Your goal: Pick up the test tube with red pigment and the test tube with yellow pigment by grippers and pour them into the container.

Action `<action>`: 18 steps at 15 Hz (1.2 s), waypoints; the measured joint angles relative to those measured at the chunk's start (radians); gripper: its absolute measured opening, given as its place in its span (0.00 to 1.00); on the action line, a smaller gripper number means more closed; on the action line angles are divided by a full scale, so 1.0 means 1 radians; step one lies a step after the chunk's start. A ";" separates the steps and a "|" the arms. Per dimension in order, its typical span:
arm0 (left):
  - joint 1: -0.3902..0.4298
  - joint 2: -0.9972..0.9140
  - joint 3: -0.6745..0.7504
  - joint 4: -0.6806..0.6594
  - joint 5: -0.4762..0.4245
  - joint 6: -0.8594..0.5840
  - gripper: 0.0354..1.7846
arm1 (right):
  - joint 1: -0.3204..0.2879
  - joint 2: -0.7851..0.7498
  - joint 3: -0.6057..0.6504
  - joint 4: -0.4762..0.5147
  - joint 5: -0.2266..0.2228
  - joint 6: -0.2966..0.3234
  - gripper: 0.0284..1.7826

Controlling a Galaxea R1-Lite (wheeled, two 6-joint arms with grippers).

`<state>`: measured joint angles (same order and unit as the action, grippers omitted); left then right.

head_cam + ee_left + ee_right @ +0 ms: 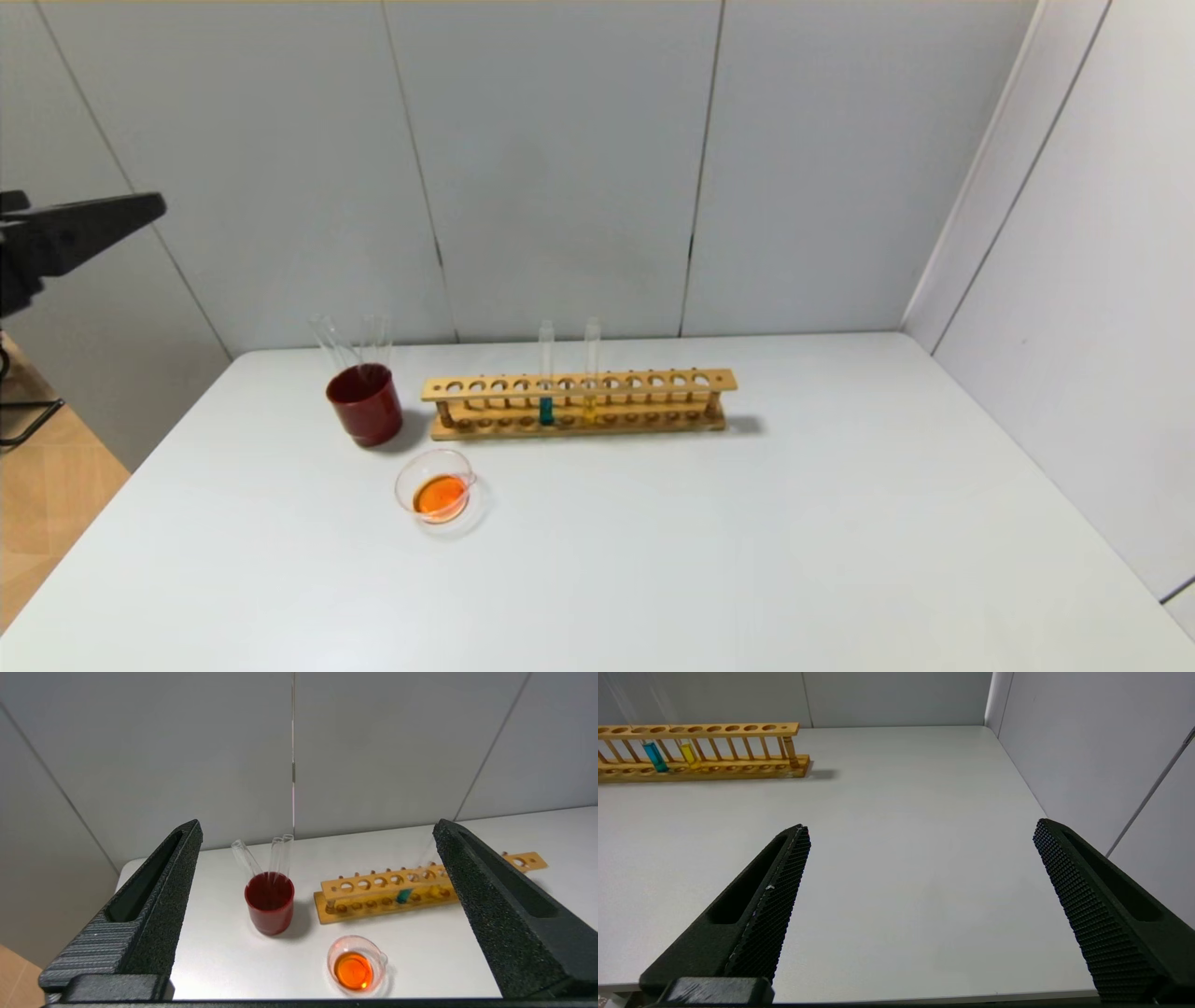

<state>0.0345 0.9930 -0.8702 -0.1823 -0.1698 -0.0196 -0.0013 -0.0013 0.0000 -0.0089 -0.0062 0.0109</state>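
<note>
Lab bench, wooden tube rack [579, 403], white table [747, 541], grey panels

The left gripper [56, 238] is cut off by the left edge of the head view, so only one black finger shows there. The lower parts of the empty glass tubes [273, 858] are hidden inside the dark red cup [269, 901]. The wooden rack [698, 749] is cut by the right wrist picture's edge.
</note>
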 joint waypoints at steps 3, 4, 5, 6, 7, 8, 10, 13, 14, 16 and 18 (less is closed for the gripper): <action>-0.002 -0.223 0.071 0.096 -0.011 0.000 0.97 | 0.000 0.000 0.000 0.000 0.000 0.000 0.98; -0.003 -0.293 0.097 0.120 -0.016 -0.001 0.97 | 0.000 0.000 0.000 0.000 0.000 0.000 0.98; -0.003 -0.360 0.126 0.137 -0.018 -0.002 0.97 | 0.000 0.000 0.000 0.000 0.000 0.000 0.98; -0.004 -0.427 0.157 0.147 -0.020 -0.001 0.97 | 0.000 0.000 0.000 0.000 0.000 0.000 0.98; -0.004 -0.492 0.184 0.157 -0.021 0.003 0.97 | 0.000 0.000 0.000 0.000 0.000 0.000 0.98; -0.005 -0.553 0.206 0.173 -0.024 0.012 0.97 | 0.000 0.000 0.000 0.000 0.000 0.000 0.98; -0.006 -0.677 0.257 0.207 -0.024 0.024 0.97 | 0.000 0.000 0.000 0.000 0.000 0.000 0.98; -0.019 -0.865 0.351 0.221 -0.016 0.034 0.97 | 0.000 0.000 0.000 0.000 0.000 0.000 0.98; -0.023 -0.911 0.404 0.200 0.014 0.044 0.97 | 0.000 0.000 0.000 0.000 0.000 0.000 0.98; -0.027 -0.959 0.528 0.104 0.092 0.064 0.97 | 0.000 0.000 0.000 0.000 0.000 0.000 0.98; -0.029 -0.982 0.682 -0.048 0.125 0.095 0.97 | 0.000 0.000 0.000 0.000 0.000 0.000 0.98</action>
<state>0.0051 0.0111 -0.1879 -0.2304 -0.0447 0.0753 -0.0013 -0.0013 0.0000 -0.0089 -0.0057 0.0109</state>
